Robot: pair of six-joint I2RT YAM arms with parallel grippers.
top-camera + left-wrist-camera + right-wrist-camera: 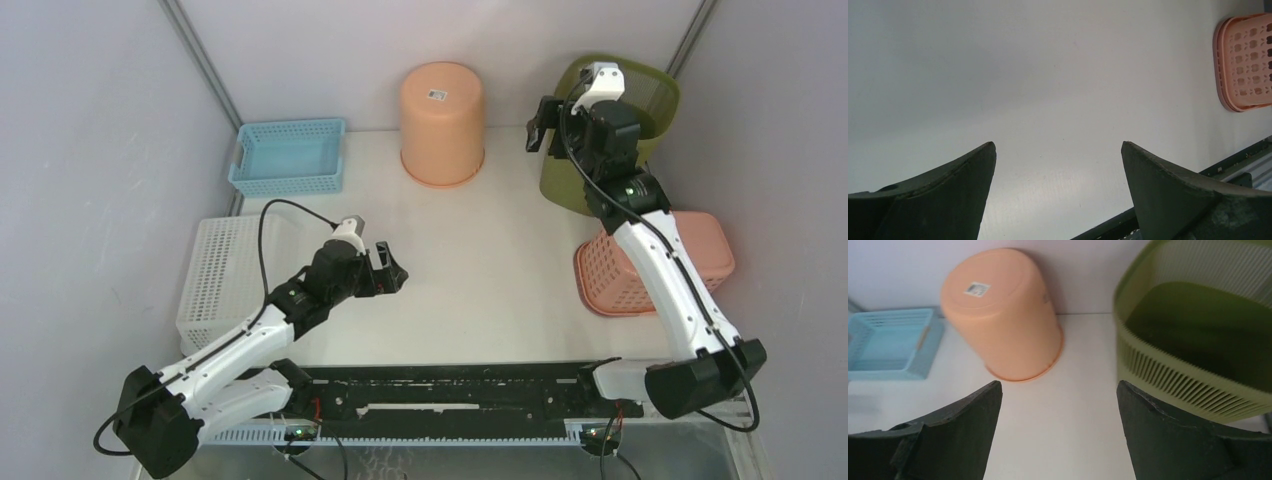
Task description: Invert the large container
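Note:
The large container (655,95) is a green slatted basket at the back right corner, standing with its open side up. In the right wrist view the container (1198,340) fills the right side and its dark inside shows. My right gripper (540,125) hovers open just left of the container's rim, apart from it, and nothing lies between its fingers in the right wrist view (1058,385). Over the bare middle of the table, my left gripper (395,272) is open, and only table surface shows between its fingers in the left wrist view (1058,145).
An orange bucket (442,122) stands upside down at the back centre. A blue basket (288,155) sits at the back left and a white basket (225,275) along the left edge. A pink basket (700,250) lies upside down under my right arm.

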